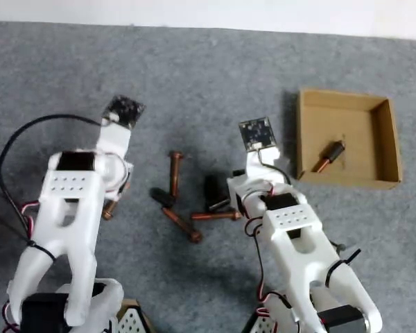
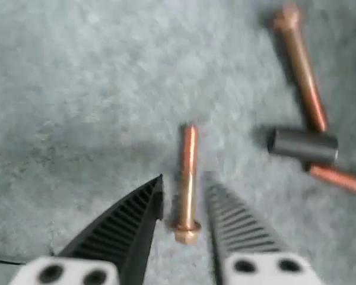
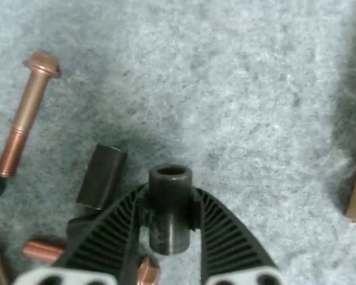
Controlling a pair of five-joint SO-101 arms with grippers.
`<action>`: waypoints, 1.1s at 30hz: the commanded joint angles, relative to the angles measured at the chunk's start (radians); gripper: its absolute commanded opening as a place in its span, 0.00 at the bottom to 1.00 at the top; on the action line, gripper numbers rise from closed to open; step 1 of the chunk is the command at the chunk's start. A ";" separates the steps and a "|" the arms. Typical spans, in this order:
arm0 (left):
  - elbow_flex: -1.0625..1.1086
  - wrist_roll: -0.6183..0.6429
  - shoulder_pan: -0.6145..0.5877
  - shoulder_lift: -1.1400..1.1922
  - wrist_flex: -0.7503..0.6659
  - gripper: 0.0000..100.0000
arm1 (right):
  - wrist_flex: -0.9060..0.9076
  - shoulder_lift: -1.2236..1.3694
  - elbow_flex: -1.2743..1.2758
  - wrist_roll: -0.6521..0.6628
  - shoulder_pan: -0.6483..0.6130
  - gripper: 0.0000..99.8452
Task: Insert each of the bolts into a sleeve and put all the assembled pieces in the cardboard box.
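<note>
Copper-coloured bolt (image 2: 188, 172), stiff and judged light, is straddled by the released left gripper (image 2: 184, 190) and best taken mid-shank; a rigid black sleeve (image 3: 169, 208) is clenched by the right gripper (image 3: 169, 196), cardboard box (image 1: 343, 98) at its 2 o'clock.

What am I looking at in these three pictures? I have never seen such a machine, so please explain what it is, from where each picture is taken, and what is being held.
These are two small white robot arms, the left arm and the right arm, side by side at a grey surface. The high view looks down on both from above. The other two pictures come from cameras on the arms' wrists, looking along their grippers. On the surface lie copper bolts and three loose black sleeves. The cardboard box holds one assembled piece. The left gripper is open, with a bolt lying between its fingers. The right gripper is shut on a sleeve, whose hollow end faces the camera.
</note>
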 commanded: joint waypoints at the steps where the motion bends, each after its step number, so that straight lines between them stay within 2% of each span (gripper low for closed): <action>1: 0.054 -0.037 0.015 -0.039 0.006 0.20 | -0.030 -0.028 -0.008 0.009 -0.002 0.00; 5: 0.107 -0.041 0.018 -0.038 0.005 0.19 | -0.030 -0.028 -0.008 0.009 -0.002 0.00; 8: 0.156 -0.097 0.015 -0.038 0.003 0.19 | -0.030 -0.028 -0.008 0.009 -0.002 0.00; 11: 0.193 -0.127 -0.010 -0.038 -0.066 0.19 | -0.030 -0.028 -0.008 0.009 -0.002 0.00; 15: 0.222 -0.129 -0.048 -0.038 -0.141 0.19 | -0.030 -0.028 -0.008 0.009 -0.002 0.00; 22: 0.239 -0.130 -0.070 -0.038 -0.150 0.19 | -0.030 -0.028 -0.008 0.009 -0.002 0.00; 25: 0.252 -0.130 -0.076 -0.028 -0.195 0.19 | -0.030 -0.028 -0.008 0.009 -0.002 0.00; 30: 0.240 -0.130 -0.082 0.148 -0.299 0.19 | -0.030 -0.028 -0.008 0.009 -0.002 0.00; 33: 0.145 -0.169 -0.088 0.246 -0.213 0.19 | -0.030 -0.028 -0.008 0.009 -0.002 0.00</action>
